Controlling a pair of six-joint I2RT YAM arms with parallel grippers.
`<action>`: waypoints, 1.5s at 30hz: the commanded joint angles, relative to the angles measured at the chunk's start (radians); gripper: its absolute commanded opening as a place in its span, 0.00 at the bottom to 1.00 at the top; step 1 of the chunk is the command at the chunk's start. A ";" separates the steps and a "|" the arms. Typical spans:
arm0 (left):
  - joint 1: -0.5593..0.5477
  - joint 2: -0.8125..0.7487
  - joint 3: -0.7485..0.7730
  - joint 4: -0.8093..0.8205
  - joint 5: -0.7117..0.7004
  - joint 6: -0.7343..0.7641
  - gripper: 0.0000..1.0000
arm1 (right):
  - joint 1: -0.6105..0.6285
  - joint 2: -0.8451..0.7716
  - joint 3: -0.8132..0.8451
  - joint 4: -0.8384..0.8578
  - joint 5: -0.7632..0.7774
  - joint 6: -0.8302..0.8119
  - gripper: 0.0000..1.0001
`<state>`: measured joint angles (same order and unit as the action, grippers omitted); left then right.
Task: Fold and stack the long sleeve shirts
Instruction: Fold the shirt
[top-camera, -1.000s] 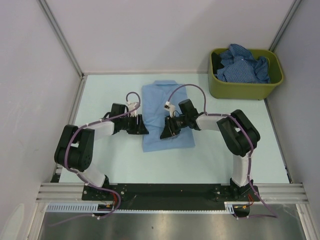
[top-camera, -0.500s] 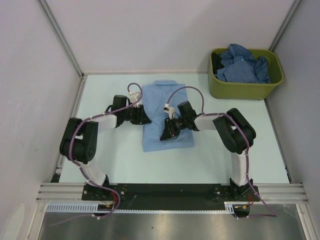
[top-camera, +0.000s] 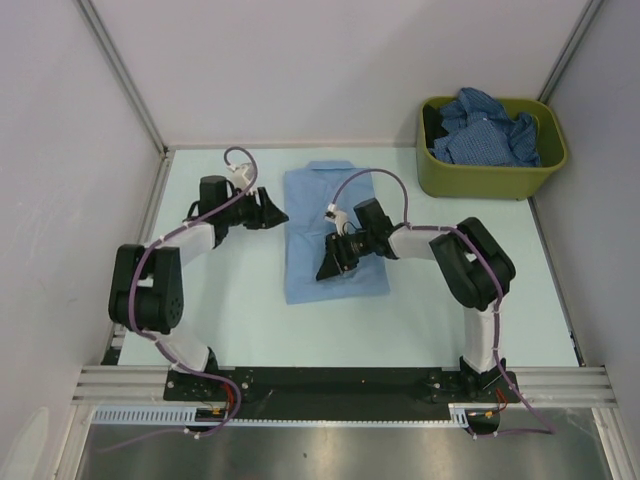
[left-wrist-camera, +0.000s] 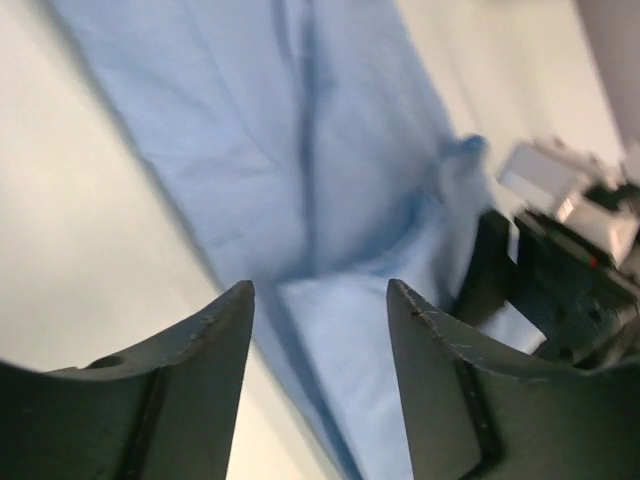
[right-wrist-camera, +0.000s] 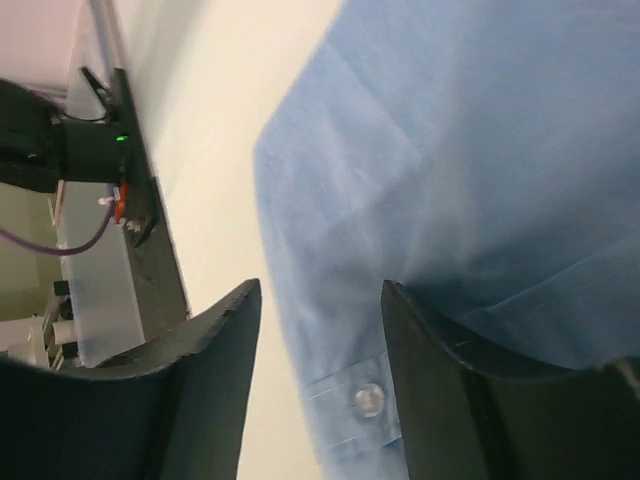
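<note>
A plain light blue shirt (top-camera: 315, 200) lies folded in a long rectangle in the middle of the table, collar at the far end. It also shows in the left wrist view (left-wrist-camera: 300, 130) and in the right wrist view (right-wrist-camera: 470, 150), where a cuff with a button (right-wrist-camera: 368, 398) is visible. My left gripper (top-camera: 276, 214) is open and empty beside the shirt's left edge. My right gripper (top-camera: 326, 271) is open and empty over the shirt's lower half. Darker blue patterned shirts (top-camera: 490, 128) are piled in the bin.
An olive-green bin (top-camera: 490, 178) stands at the back right of the table. White walls and metal rails enclose the table on the left, back and right. The arms' base rail (top-camera: 340, 385) runs along the near edge.
My left arm has swung away from the shirt toward the far left, its gripper now at the shirt's left edge. My right gripper has barely moved.
</note>
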<state>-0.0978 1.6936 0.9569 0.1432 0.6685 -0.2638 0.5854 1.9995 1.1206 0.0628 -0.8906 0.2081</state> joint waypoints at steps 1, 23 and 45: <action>-0.025 -0.201 -0.123 -0.008 0.229 -0.049 0.64 | -0.035 -0.178 0.058 -0.057 -0.077 0.005 0.60; -0.284 0.175 -0.386 0.306 0.255 -0.354 0.68 | -0.197 0.099 -0.222 0.111 -0.346 0.184 0.54; -0.108 -0.109 -0.412 -0.059 0.457 -0.085 0.71 | -0.302 -0.134 -0.191 -0.334 -0.378 -0.064 0.58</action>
<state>-0.2077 1.6783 0.5217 0.2100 1.0748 -0.4843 0.2764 1.9789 0.9001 -0.1970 -1.2633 0.1780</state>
